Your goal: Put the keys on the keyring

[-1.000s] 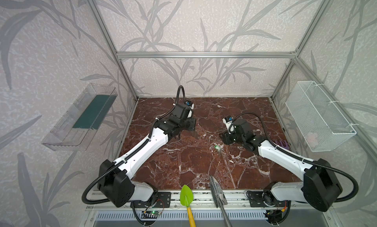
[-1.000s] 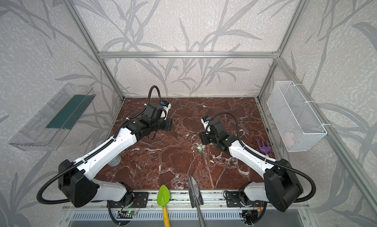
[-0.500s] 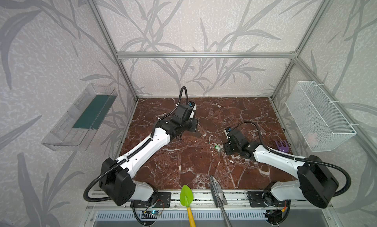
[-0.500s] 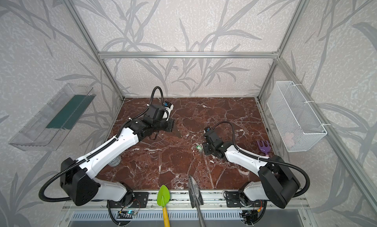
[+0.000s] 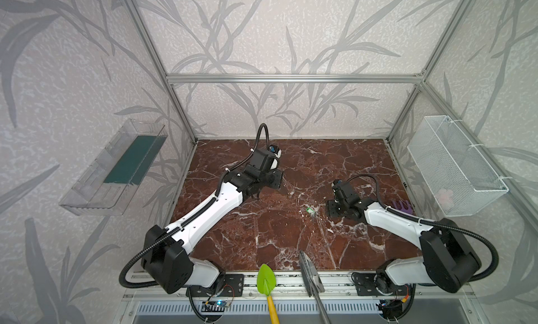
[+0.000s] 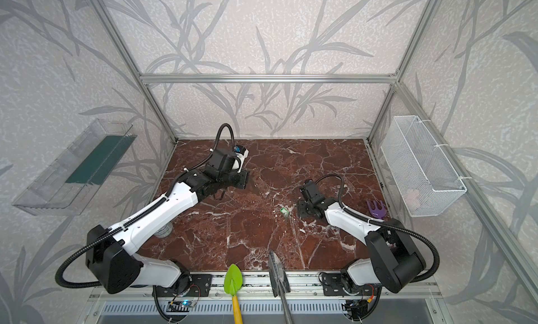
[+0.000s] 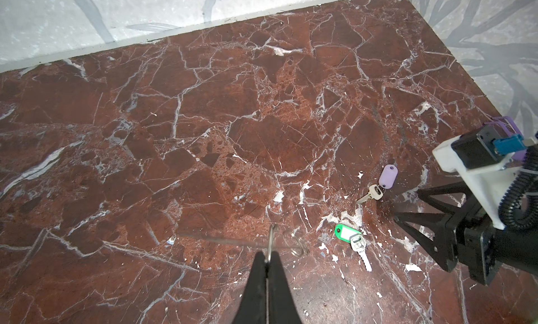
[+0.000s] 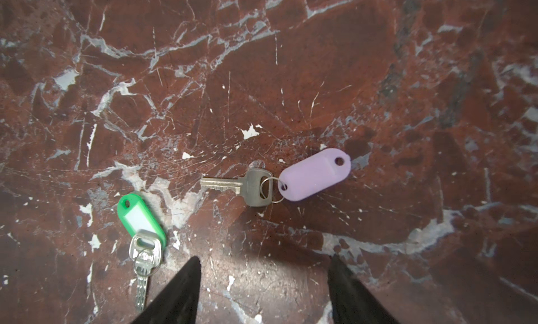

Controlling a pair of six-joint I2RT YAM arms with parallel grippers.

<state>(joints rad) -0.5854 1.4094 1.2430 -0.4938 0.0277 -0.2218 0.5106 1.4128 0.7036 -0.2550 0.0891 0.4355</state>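
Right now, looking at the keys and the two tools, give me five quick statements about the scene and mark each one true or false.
1. The left tool is shut on a thin metal ring. True.
2. The right tool is clamped on the lilac-tagged key. False: its fingers stand apart and empty, short of that key.
3. The green-tagged key lies flat on the marble table. True.
4. The two keys are stacked on each other. False: they lie apart, bare marble between them.
5. The purple clawed object sits between the two keys. False: it lies off by the right wall.
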